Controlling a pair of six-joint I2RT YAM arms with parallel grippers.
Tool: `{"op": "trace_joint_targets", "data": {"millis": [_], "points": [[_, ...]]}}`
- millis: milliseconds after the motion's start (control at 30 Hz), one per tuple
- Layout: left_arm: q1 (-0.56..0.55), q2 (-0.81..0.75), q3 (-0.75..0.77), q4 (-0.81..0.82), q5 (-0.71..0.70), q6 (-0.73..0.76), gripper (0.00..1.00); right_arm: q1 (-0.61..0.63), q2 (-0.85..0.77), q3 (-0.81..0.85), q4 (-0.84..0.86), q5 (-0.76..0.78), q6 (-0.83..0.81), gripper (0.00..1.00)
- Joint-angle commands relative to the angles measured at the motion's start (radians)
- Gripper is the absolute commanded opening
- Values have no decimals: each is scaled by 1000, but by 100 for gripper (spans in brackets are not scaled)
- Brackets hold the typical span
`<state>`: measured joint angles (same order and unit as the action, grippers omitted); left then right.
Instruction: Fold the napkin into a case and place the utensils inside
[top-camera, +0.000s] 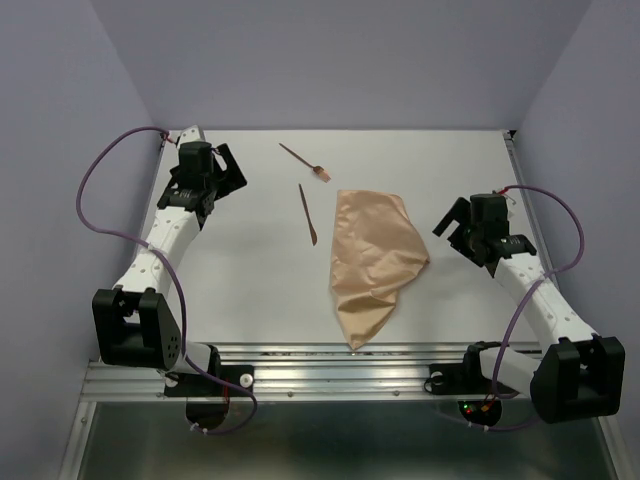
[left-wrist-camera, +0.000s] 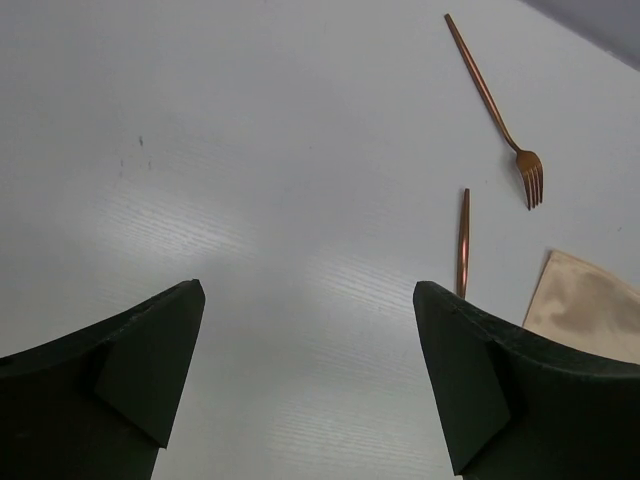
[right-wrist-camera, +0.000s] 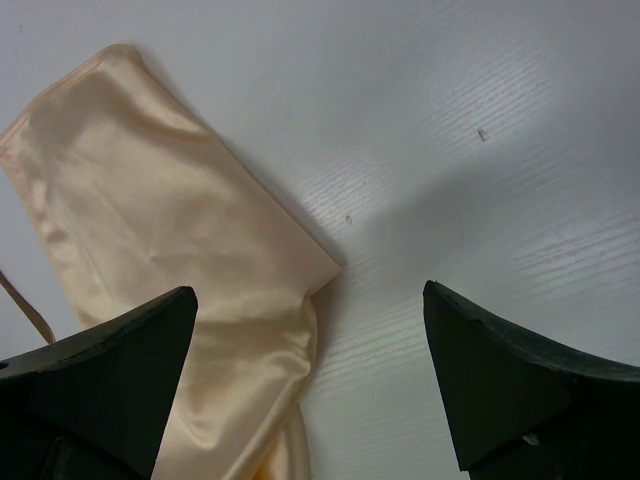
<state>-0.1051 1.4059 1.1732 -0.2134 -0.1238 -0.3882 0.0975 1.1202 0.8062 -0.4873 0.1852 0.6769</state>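
Calls for the right claw (top-camera: 449, 228), gaping and empty just right of the rumpled napkin (top-camera: 375, 255) lying long axis near-to-far on the worktop (top-camera: 250, 290), rather than the equally open, empty left claw (top-camera: 232, 168) well left of it, past fork (top-camera: 303, 160) and knife (top-camera: 307, 214).

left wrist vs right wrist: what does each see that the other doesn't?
Left wrist only: the fork and, clearly, the knife, lying apart on the table, plus the open left gripper.
Right wrist only: a broad stretch of the napkin and the open right gripper. A thin sliver at its left edge may be the knife; cannot tell.
Both: the napkin (only a corner in the left wrist view) and bare white table.
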Motion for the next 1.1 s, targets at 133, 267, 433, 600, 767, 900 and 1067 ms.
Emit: {"op": "trace_joint_targets", "data": {"millis": [133,267,433,600,767,900,1067], "points": [[5,-5,55,11,41,-32,97,-2,-56,-19,35,11,0,100],[10,-1,49,-3,10,-69,93,-2,-71,-27,29,0,-43,100],[10,8,26,17,70,-35,92,-2,-83,-27,12,-22,-103,100],[-4,-7,-13,49,108,-17,94,28,-74,-96,42,-226,-100,100],[-57,-18,-40,49,104,2,95,128,-98,-183,47,-236,-39,100],[-152,-27,-82,39,119,17,95,246,-145,-240,52,-236,26,100],[-295,-28,-162,14,171,-24,95,404,-157,-257,6,-187,79,100]]}}
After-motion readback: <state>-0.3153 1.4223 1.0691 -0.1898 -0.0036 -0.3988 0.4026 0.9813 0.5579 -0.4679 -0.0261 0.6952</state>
